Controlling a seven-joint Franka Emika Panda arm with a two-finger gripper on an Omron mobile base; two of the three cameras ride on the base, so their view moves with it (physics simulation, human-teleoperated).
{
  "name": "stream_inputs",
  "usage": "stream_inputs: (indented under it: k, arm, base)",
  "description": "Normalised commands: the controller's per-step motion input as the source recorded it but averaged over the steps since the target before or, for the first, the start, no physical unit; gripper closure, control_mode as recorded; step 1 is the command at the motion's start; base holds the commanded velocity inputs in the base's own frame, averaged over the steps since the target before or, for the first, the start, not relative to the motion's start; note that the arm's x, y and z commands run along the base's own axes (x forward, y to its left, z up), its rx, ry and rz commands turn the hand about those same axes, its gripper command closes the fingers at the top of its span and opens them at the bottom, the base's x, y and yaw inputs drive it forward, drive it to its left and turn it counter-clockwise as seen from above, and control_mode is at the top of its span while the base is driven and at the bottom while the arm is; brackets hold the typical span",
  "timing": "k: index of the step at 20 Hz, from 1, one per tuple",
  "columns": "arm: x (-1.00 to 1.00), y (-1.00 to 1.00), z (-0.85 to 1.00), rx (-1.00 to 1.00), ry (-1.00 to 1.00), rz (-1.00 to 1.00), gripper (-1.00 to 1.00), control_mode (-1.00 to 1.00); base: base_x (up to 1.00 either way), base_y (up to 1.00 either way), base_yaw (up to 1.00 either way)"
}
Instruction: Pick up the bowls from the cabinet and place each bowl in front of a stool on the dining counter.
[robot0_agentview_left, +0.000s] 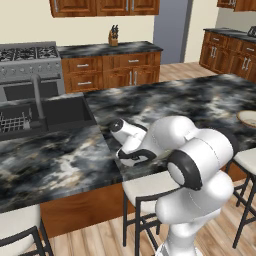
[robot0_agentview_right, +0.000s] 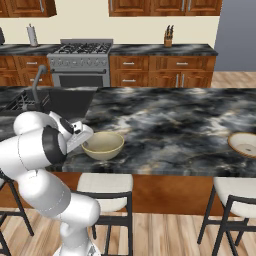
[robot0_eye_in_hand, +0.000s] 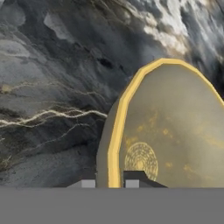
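Pinching the rim of one bowl (robot0_agentview_right: 103, 145), the claw (robot0_eye_in_hand: 114, 181) is clenched with one finger inside the pale lip and one outside, as the hand view shows at bottom centre. In the right base view this bowl sits at centre left, resting on or just above the bench (robot0_agentview_right: 170, 120), near its front edge and above a stool (robot0_agentview_right: 106, 192). From the claw, the bowl's body spreads to the right of the hand view. A second bowl (robot0_agentview_right: 244, 144) already lies at the right edge, well apart, above another stool (robot0_agentview_right: 235, 197).
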Motion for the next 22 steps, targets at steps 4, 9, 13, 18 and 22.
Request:
stream_inputs:
  k: [4,9,13,18,22]
  arm:
    - [0.01,0.0,-0.06,0.05,-0.02,0.0,1.0,-1.0]
    - [0.0,0.0,-0.03,0.05,0.0,0.0,1.0,-1.0]
    - [0.0,0.0,-0.03,0.03,0.0,0.0,-1.0,-1.0]
    - [0.0,0.0,0.0,0.0,0.0,0.0,-1.0,-1.0]
    - [0.0,0.0,0.03,0.0,0.0,0.0,-1.0,-1.0]
  base:
    - [0.0,0.0,0.0]
    - [0.0,0.0,0.0]
    - [0.0,0.0,0.0]
    - [0.0,0.0,0.0]
    - [0.0,0.0,0.0]
